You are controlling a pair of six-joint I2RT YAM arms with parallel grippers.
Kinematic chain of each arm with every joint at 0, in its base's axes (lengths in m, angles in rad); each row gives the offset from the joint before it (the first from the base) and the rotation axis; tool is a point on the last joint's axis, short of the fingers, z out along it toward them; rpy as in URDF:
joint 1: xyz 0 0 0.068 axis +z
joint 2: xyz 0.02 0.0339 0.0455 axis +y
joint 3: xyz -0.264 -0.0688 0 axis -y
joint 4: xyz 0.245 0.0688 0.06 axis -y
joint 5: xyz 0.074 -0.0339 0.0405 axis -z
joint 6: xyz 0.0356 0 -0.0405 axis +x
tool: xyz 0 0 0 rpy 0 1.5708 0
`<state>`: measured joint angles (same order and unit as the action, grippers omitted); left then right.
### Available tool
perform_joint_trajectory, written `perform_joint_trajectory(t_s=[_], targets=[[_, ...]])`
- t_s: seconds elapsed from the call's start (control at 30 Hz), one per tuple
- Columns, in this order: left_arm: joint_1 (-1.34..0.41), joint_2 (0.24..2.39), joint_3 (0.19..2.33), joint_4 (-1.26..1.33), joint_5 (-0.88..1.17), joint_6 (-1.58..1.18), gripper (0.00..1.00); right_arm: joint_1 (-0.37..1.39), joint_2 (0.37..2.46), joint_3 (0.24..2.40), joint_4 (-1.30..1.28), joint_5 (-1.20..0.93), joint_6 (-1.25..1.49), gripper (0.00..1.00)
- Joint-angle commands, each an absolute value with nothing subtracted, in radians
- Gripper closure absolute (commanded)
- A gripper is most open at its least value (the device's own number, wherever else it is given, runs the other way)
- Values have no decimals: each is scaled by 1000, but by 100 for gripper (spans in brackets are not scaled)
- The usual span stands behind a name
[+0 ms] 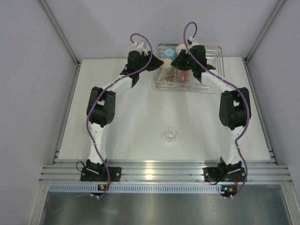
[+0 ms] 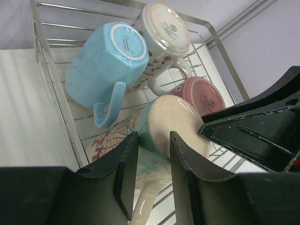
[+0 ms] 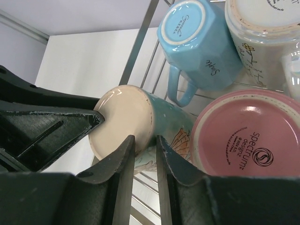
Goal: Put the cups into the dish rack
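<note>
A teal floral cup (image 2: 161,124) is seen lying on its side in the dish rack (image 1: 218,60), at the rack's left end, with its cream end turned toward both wrist cameras. The right gripper (image 3: 145,139) is pinched on that cup's edge: one of its fingers (image 3: 121,185) is laid over the cream end, the other against the teal wall. The left gripper (image 2: 153,138) is set astride the cup's lower side and handle, fingers apart; whether they press on it cannot be told. A light blue cup (image 2: 103,65) and a cream floral mug (image 2: 161,42) are seen bases-out just behind it in the rack, and a pink cup just to its right. A small clear glass (image 1: 169,134) is seen on the worktop (image 1: 136,126), well apart from the rack.
</note>
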<state>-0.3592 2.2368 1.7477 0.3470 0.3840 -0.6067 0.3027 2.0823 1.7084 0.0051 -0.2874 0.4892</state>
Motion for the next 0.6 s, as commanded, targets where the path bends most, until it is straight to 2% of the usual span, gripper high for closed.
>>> perform_joint_trajectory(t_s=[0.0,0.17,0.27,0.4,0.57], targets=[[-406,2270,1756,433,535,-603,66,318,2017,1695,83,-301,446,76],[-411,2290,1767,453,548,-597,66,319,2013,1700,71,-281,426,76],[-411,2277,1746,453,528,-569,65,319,2016,1694,64,-282,419,70],[-411,2226,1695,453,463,-528,52,319,2003,1672,74,-285,413,58],[-400,2149,1660,453,402,-505,41,319,1962,1680,40,-270,399,54]])
